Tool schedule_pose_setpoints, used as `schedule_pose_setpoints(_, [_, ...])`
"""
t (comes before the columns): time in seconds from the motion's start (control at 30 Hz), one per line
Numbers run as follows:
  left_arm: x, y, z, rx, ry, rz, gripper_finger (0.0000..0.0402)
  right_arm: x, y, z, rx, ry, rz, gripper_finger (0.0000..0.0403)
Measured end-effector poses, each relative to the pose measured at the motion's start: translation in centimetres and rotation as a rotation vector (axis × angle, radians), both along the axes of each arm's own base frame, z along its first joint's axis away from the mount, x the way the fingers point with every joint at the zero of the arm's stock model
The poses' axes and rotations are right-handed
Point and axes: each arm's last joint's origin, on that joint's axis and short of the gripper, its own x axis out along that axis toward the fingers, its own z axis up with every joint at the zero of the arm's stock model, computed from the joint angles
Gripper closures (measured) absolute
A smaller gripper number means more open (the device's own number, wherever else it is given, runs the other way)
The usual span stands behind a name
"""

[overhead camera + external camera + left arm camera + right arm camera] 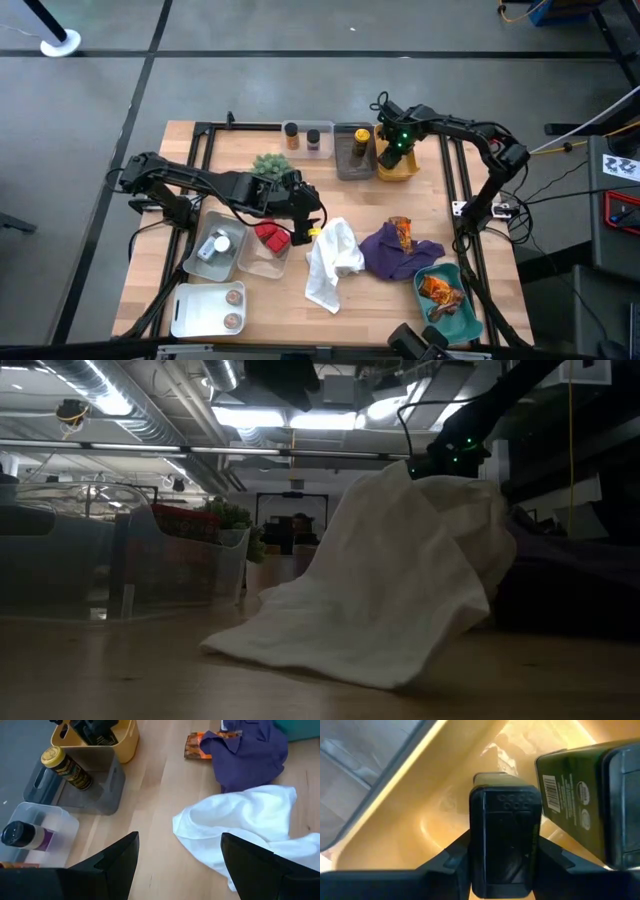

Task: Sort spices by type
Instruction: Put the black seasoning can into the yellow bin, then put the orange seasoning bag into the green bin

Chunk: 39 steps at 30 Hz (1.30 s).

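- Wooden table [370, 300] carries at its near edge a white tray [192, 318] with two round brown discs [234, 296] and a teal bin [455, 318] of orange-red foil packets [440, 291].
- Farther in, a white cloth [331, 262] lies beside a purple cloth [398, 252], and one more foil packet [401, 232] rests on the purple cloth.
- Left of the cloths, red tins [270, 236] sit in a clear bin [262, 262], next to another clear bin [215, 250] holding a clear jar.
- Left arm stretches from the table's left side toward the middle; the left gripper [303, 218] hovers between the red tins and the white cloth, its fingers [112, 865] spread apart and empty.
- Behind it stands a spiky green plant [270, 166].
- Right arm bends from the right edge back to the far side; the right gripper [392, 155] reaches down into a yellow bin [398, 172], fingers part open around a dark sachet [504, 840], with a second dark sachet [580, 795] beside it.
- Next to that bin, a grey tray [353, 160] holds a yellow-capped jar [361, 143], and brown jars [291, 134] stand along the far edge.
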Motion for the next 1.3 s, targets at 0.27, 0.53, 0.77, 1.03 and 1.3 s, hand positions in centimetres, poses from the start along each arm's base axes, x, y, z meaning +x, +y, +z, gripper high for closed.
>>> schedule_pose_setpoints(0.27, [0.0,0.0,0.0,-0.001,-0.004,-0.001,0.0137,-0.1,0.1,0.0,0.006,0.011,0.0,0.0218])
schedule_pose_setpoints(0.53, [0.1,0.0,0.1,0.002,-0.015,-0.007,0.0137,-0.6,0.5,1.8,0.065,0.113,0.019,0.0192])
schedule_pose_setpoints(0.77, [0.1,-0.1,0.1,0.002,-0.014,-0.008,0.0137,-0.8,0.6,3.8,0.106,0.158,0.021,0.0193])
schedule_pose_setpoints(1.03, [-0.1,-0.2,0.1,0.003,-0.005,-0.011,0.0137,-2.2,2.1,6.2,0.17,0.221,0.039,0.0193])
schedule_pose_setpoints(1.3, [-0.7,-1.2,0.2,-0.019,0.004,-0.014,0.0137,-5.6,6.6,10.5,0.049,0.067,0.052,0.0194])
